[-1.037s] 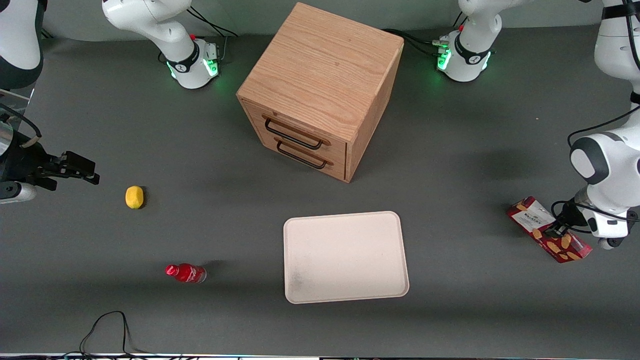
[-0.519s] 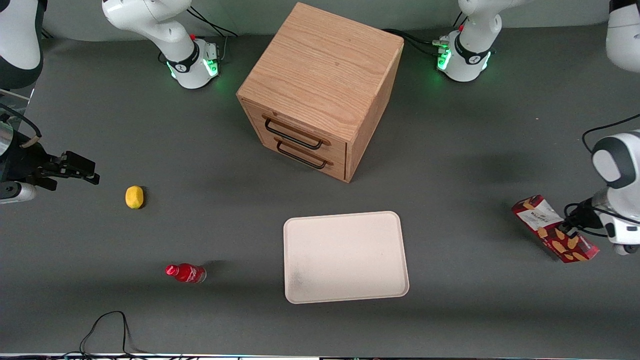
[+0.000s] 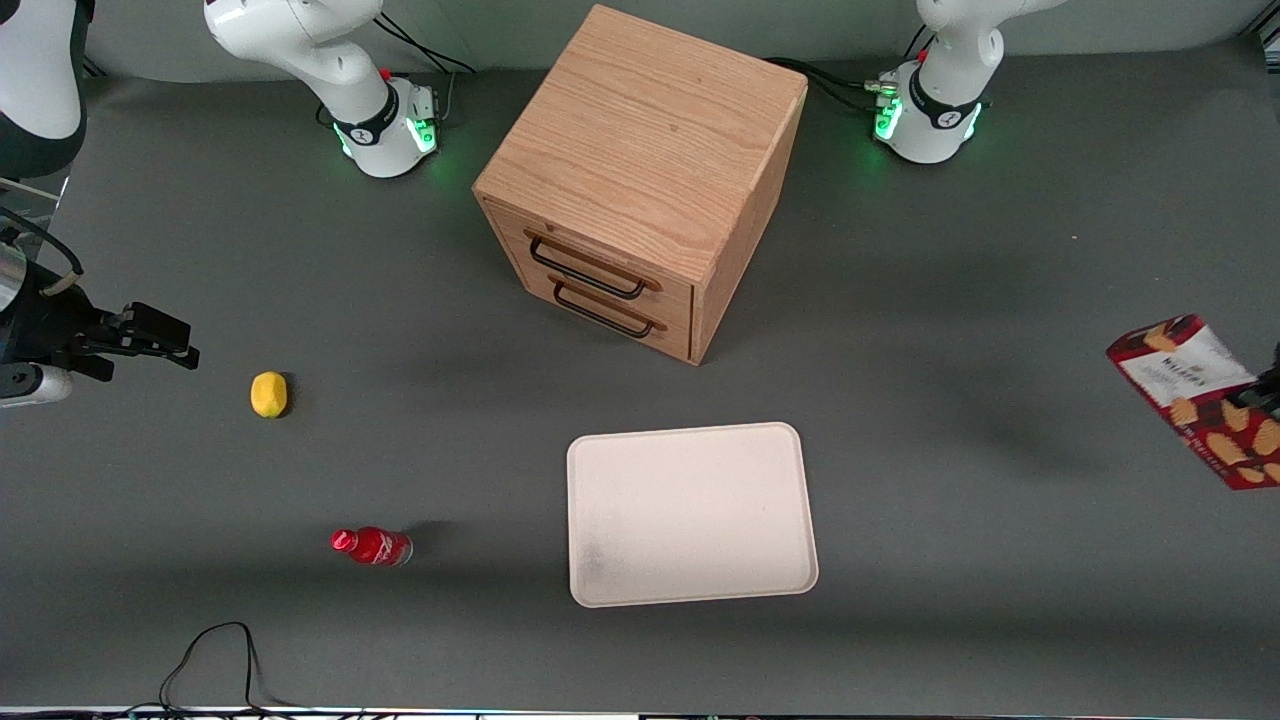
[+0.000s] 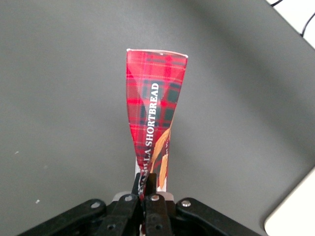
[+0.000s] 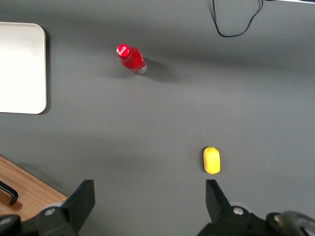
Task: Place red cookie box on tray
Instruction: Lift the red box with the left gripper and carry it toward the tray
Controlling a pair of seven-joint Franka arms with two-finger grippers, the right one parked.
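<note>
The red cookie box (image 3: pixel 1195 400) hangs tilted in the air above the table at the working arm's end, its white label panel on the higher end. In the left wrist view the red cookie box (image 4: pixel 155 113) sticks out lengthwise from my gripper (image 4: pixel 150 183), which is shut on its near edge. Only a dark bit of the gripper (image 3: pixel 1264 396) shows in the front view. The cream-white tray (image 3: pixel 690 515) lies flat near the middle of the table with nothing on it, well apart from the box; its corner (image 4: pixel 295 211) shows in the wrist view.
A wooden two-drawer cabinet (image 3: pixel 640 180) stands farther from the front camera than the tray. A yellow lemon (image 3: pixel 268 394) and a small red bottle (image 3: pixel 372 546) lie toward the parked arm's end. A black cable (image 3: pixel 215 660) loops at the table's near edge.
The box has risen off the table in my gripper and drifted toward the working arm's end. Most of the arm has left the front view.
</note>
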